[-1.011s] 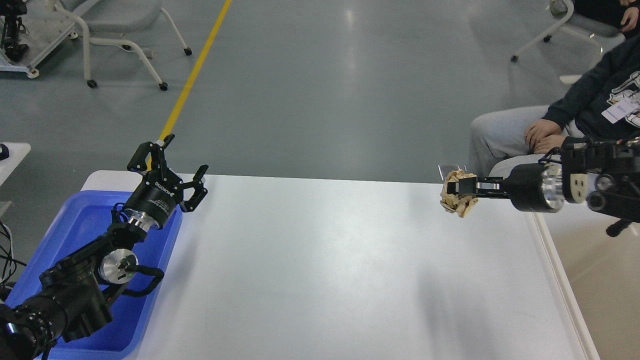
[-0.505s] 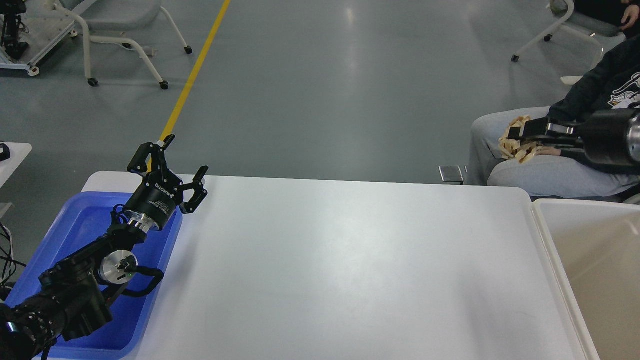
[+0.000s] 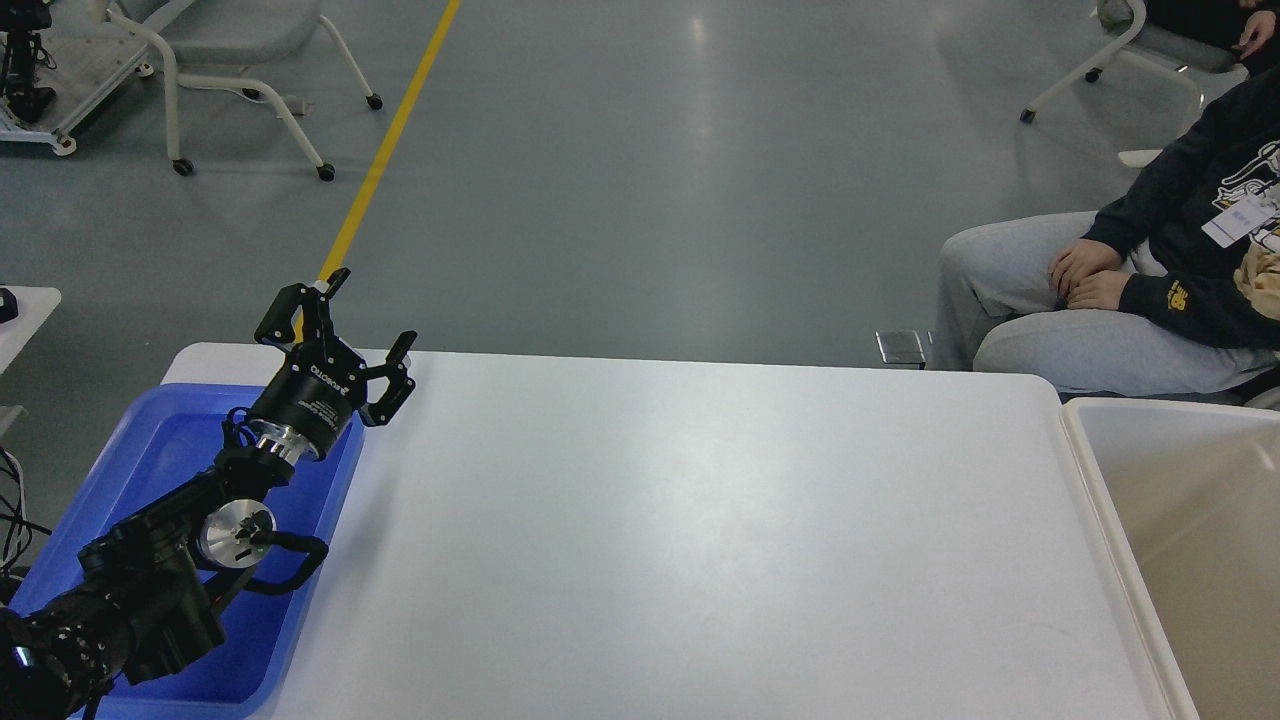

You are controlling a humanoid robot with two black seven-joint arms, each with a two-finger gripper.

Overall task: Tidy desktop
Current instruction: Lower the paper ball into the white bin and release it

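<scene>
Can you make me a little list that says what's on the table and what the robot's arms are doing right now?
desktop: white, glossy, nothing lying on the visible part
blue tray: at the desktop's left end, under the left arm
beige bin: at the desktop's right end, only partly in view
left end effector: open, holding nothing, raised over the tray's far corner
right end effector: not in view
person: sitting beyond the far right corner, hands on lap
</scene>
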